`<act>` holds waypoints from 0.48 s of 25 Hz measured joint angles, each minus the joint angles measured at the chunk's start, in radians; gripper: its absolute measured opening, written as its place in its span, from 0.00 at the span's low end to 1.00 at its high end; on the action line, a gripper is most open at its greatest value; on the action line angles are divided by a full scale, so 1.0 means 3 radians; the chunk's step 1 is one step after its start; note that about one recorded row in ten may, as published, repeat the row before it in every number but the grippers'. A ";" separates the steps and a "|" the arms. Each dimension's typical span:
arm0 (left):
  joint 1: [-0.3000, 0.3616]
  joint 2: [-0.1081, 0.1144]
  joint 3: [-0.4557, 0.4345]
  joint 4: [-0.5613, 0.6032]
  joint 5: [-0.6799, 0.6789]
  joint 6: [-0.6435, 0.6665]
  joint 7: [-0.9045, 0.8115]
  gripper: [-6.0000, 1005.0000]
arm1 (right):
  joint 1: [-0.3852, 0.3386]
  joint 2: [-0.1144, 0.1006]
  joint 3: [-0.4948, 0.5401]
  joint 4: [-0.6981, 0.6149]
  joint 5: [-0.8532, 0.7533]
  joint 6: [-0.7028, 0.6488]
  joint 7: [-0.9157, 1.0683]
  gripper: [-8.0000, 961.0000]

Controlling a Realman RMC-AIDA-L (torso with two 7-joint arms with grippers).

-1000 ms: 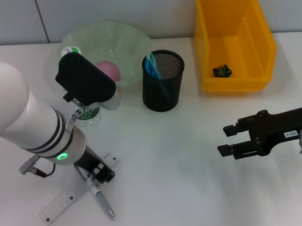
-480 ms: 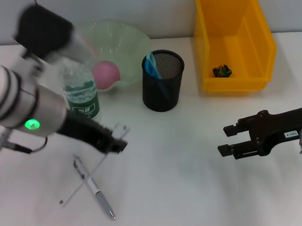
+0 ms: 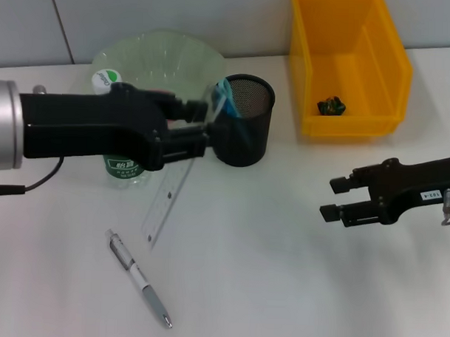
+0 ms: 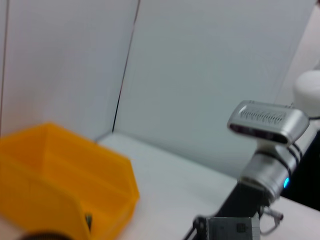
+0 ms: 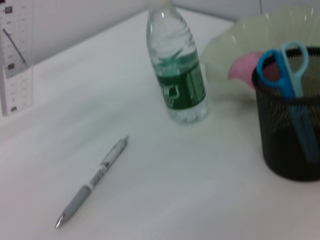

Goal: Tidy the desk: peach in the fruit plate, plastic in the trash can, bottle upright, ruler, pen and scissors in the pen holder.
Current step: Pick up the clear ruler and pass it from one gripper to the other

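My left gripper (image 3: 200,128) is shut on the clear ruler (image 3: 168,197), which hangs tilted with its upper end by the rim of the black mesh pen holder (image 3: 243,132). Blue scissors (image 3: 224,97) stand in the holder. The pen (image 3: 139,279) lies on the table, front left. The bottle (image 3: 124,167) stands upright, partly hidden by my left arm. The peach (image 5: 243,70) lies in the green fruit plate (image 3: 166,54). Dark crumpled plastic (image 3: 331,106) lies in the yellow bin (image 3: 387,67). My right gripper (image 3: 330,199) is open and empty at the right.
My left arm stretches across the table's left side in front of the plate and bottle. The right wrist view shows the bottle (image 5: 180,75), pen (image 5: 93,182), pen holder (image 5: 292,130) and ruler (image 5: 15,75). The yellow bin (image 4: 60,185) shows in the left wrist view.
My left gripper has lifted the ruler off the table beside the pen and swung it up and right to the pen holder. The right gripper has barely moved.
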 joint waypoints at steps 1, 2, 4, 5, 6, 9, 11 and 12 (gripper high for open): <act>0.0028 -0.0001 0.0010 -0.0021 -0.0064 -0.0023 0.0110 0.40 | -0.0002 0.0026 0.0060 0.0003 0.0001 -0.0003 -0.0043 0.67; 0.0058 -0.0002 0.0018 -0.0062 -0.0166 -0.0048 0.0267 0.40 | -0.0005 0.0052 0.0119 0.0009 0.0001 -0.0012 -0.0088 0.67; 0.0080 -0.0003 0.0023 -0.0117 -0.0280 -0.0068 0.0427 0.40 | -0.0007 0.0093 0.0225 0.0035 0.0006 -0.0015 -0.0163 0.67; 0.0082 -0.0001 0.0006 -0.0372 -0.0610 -0.0107 0.0833 0.40 | -0.0006 0.0113 0.0269 0.0054 0.0009 -0.0016 -0.0192 0.67; 0.0078 0.0000 0.0001 -0.0433 -0.0665 -0.0115 0.0897 0.40 | -0.0005 0.0125 0.0290 0.0064 0.0012 -0.0017 -0.0207 0.67; 0.0068 0.0002 -0.0012 -0.0632 -0.0876 -0.0149 0.1135 0.40 | -0.0024 0.0179 0.0386 0.0083 0.0067 -0.0024 -0.0306 0.67; 0.0063 0.0001 -0.0021 -0.0912 -0.1180 -0.0169 0.1521 0.40 | -0.0067 0.0205 0.0414 0.0091 0.0156 -0.0024 -0.0376 0.67; 0.0063 -0.0001 -0.0023 -0.1059 -0.1356 -0.0170 0.1720 0.40 | -0.0091 0.0213 0.0418 0.0103 0.0210 -0.0025 -0.0413 0.67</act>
